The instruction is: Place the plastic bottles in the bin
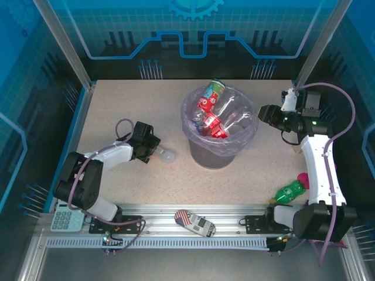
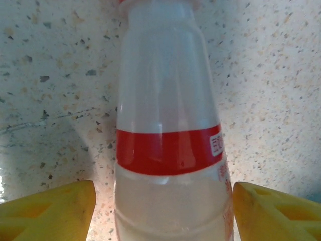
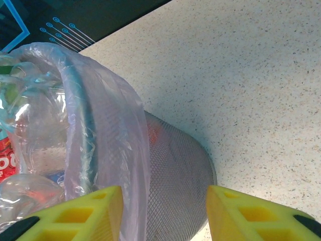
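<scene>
- Speckled worktop [image 1: 146,181] carried one bottle [image 2: 168,100] lying flat, left of the bin [image 1: 214,157].
- I had the left gripper [image 2: 163,206] straddling it, jaws half-wide, bottle's long axis pointing straight ahead.
- By the bin, the right gripper [image 3: 163,211] hovered open, empty.
</scene>
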You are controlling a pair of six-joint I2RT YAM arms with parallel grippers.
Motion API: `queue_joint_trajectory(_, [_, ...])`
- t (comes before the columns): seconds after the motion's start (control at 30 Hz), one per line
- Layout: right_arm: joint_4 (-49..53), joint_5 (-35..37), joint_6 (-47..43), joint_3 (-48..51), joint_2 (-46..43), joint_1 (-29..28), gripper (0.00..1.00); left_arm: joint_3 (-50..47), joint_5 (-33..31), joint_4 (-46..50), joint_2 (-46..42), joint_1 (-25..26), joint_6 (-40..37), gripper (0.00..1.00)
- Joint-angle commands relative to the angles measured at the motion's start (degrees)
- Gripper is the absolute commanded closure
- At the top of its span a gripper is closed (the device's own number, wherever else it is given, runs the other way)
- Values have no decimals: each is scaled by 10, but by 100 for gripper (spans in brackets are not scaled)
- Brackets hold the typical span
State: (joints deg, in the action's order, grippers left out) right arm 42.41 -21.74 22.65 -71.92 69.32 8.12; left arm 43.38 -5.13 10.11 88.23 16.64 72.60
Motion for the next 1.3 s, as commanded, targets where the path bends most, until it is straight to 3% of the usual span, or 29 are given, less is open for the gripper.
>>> queue_joint_trajectory(0.0, [-8,-22,0,7,-6,8,52,-11,12,-19,12,3,23,32])
queue_joint_trajectory(0.4, [-8,-34,6,1,-5,8,52,28,-50,30,-41,2,-45,44])
queue_joint_trajectory(0.6, [-13,-55,14,1,-8,8,52,79,-84,25,-103,-9,-142,55])
queue_joint_trajectory(0.8, [-50,-50,53,29,-44,45,52,179,-71,35,-136,-23,-284,56])
queue_joint_trajectory(0.97, [-65,-121,70,33,-49,72,51,270,13,27,-149,-23,-387,55])
queue_joint_trajectory(1.1, [-96,-183,90,50,-43,72,49,325,198,-35,-136,-7,-418,54])
queue_joint_trajectory(1.27, [-137,-235,114,71,-37,68,48,485,294,65,-71,70,-562,52])
